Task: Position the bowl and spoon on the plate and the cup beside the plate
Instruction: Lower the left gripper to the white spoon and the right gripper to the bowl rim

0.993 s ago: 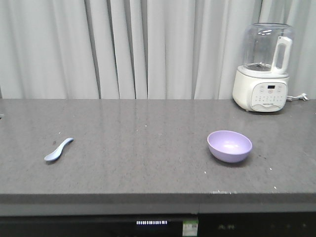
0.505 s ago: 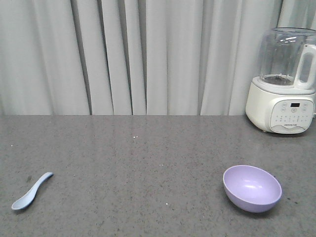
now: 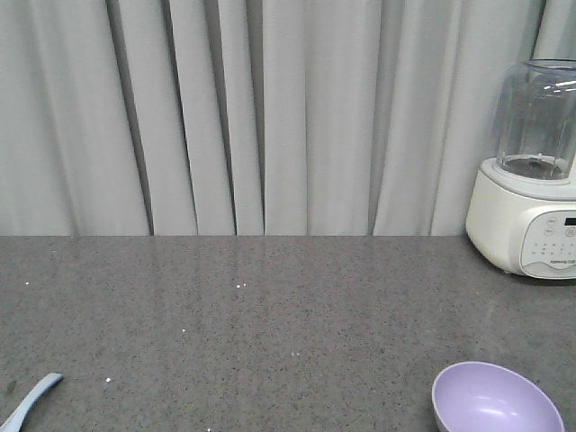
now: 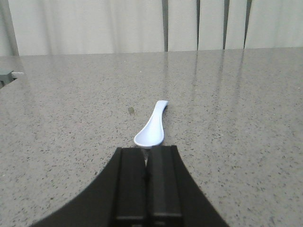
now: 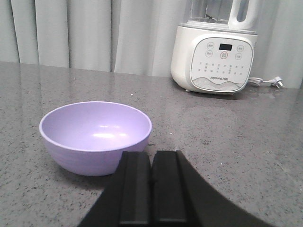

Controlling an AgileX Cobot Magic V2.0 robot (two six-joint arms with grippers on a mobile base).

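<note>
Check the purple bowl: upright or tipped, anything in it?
Upright and empty. The bowl sits base-down on the counter, rim level, and the right wrist view shows a bare inside.

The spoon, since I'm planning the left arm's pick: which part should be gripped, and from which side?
Probably the handle, from above, closing across its narrow width. The spoon lies flat on the counter, scoop toward the left tool and handle pointing away; the scoop is wider and rounded, so likelier to slip.
</note>
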